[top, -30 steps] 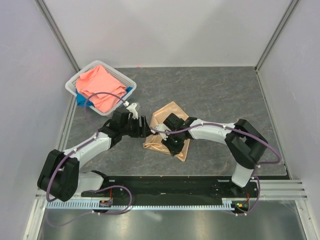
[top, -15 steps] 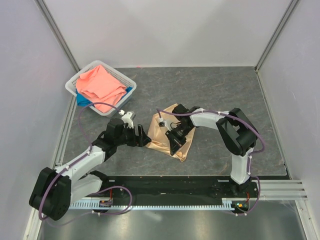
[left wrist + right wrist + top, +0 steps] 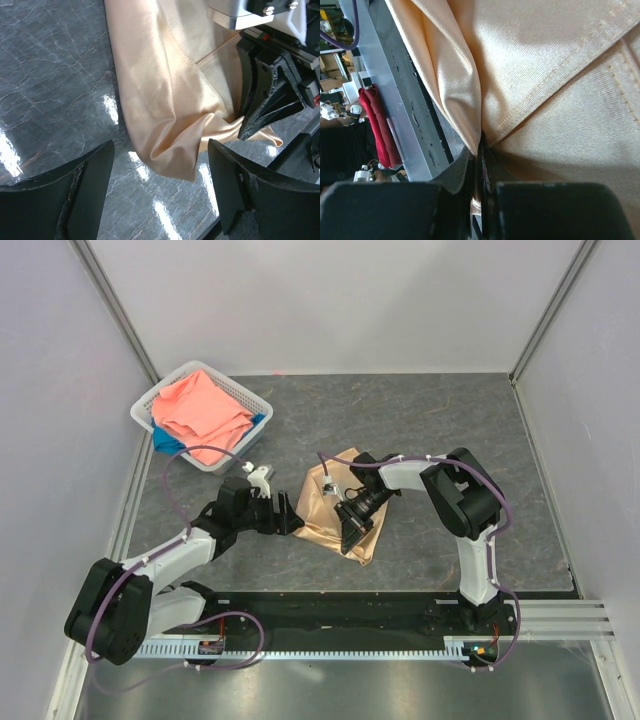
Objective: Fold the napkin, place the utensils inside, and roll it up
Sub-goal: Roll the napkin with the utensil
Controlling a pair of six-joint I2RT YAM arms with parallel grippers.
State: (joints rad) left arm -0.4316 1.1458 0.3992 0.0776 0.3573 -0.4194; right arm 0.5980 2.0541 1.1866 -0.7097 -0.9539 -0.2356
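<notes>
Pinching a fold of the napkin [image 3: 325, 502] on the desk [image 3: 450, 430], the right gripper [image 3: 350, 523] is clamped tight on the cloth. The left gripper [image 3: 290, 518] sits spread apart just beside its edge.

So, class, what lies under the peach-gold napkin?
Only the grey table shows around the napkin; its folded layers cover whatever lies beneath or inside them.
</notes>
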